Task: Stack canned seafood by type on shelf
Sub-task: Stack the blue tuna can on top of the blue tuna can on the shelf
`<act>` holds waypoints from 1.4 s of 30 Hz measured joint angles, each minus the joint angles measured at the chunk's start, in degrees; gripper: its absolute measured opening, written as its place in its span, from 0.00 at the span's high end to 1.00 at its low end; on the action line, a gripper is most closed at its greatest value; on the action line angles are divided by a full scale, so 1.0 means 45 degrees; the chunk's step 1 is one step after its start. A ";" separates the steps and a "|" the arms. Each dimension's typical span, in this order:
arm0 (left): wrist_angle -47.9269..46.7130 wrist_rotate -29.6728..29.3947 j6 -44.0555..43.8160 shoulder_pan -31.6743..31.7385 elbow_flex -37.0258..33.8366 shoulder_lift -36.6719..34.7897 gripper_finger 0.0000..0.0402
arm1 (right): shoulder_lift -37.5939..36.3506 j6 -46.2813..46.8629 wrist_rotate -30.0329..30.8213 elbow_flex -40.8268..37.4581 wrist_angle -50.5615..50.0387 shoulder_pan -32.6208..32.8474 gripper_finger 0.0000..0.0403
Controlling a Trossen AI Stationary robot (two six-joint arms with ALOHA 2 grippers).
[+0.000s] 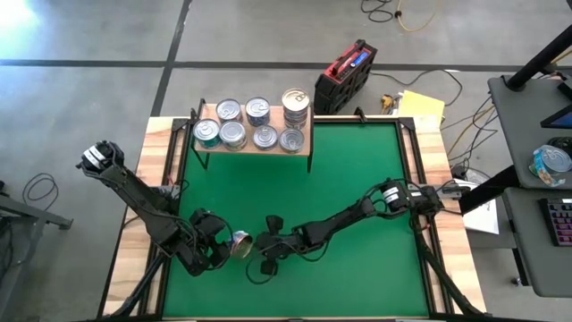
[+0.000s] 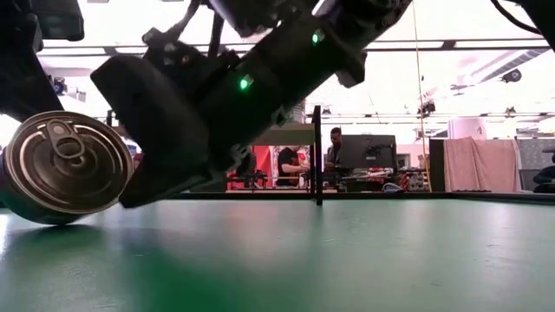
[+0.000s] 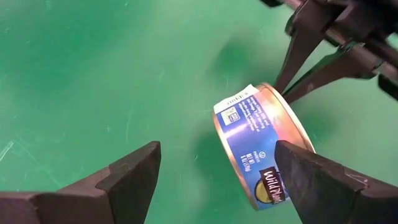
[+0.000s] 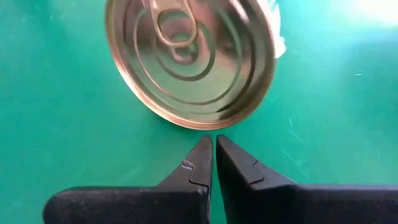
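Left pincer (image 1: 223, 249), high view: I have it released wide on the green mat (image 1: 357, 179), straddling a small round tin with a gold pull-tab lid (image 1: 239, 243) that stands on its edge. The right pincer (image 1: 266, 243), clenched empty, sits just beside the lid, probably to steady the tin. Eight more silver-topped tins (image 1: 243, 136) already sit on the light-wood shelf on black legs (image 1: 304, 148) at the far mat edge; the mat between is open.

Low view: the tin (image 2: 62, 166) rests on its rim, lid facing the camera, with clear mat ahead.

Left wrist view: both fingers (image 3: 124, 177) flank the blue-labelled tin (image 3: 261, 149) without touching; I judge a grasp is next.

Right wrist view: closed tips (image 4: 211, 163) point at the gold lid (image 4: 189, 59), just short of it.
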 joint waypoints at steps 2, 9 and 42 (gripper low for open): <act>-0.0002 -0.0026 0.0000 -0.0001 0.0000 0.0000 0.25 | -0.0141 0.0096 0.0041 0.0000 -0.0256 0.0044 0.97; 0.0020 -0.0049 0.0000 -0.0001 0.0000 0.0000 0.25 | -0.0138 -0.0456 -0.0005 -0.0010 0.1028 0.0328 0.97; 0.1425 0.1039 0.1003 -0.0001 0.0398 0.0241 0.14 | 0.0838 -0.0900 -0.0146 -0.0039 0.3240 0.0153 0.97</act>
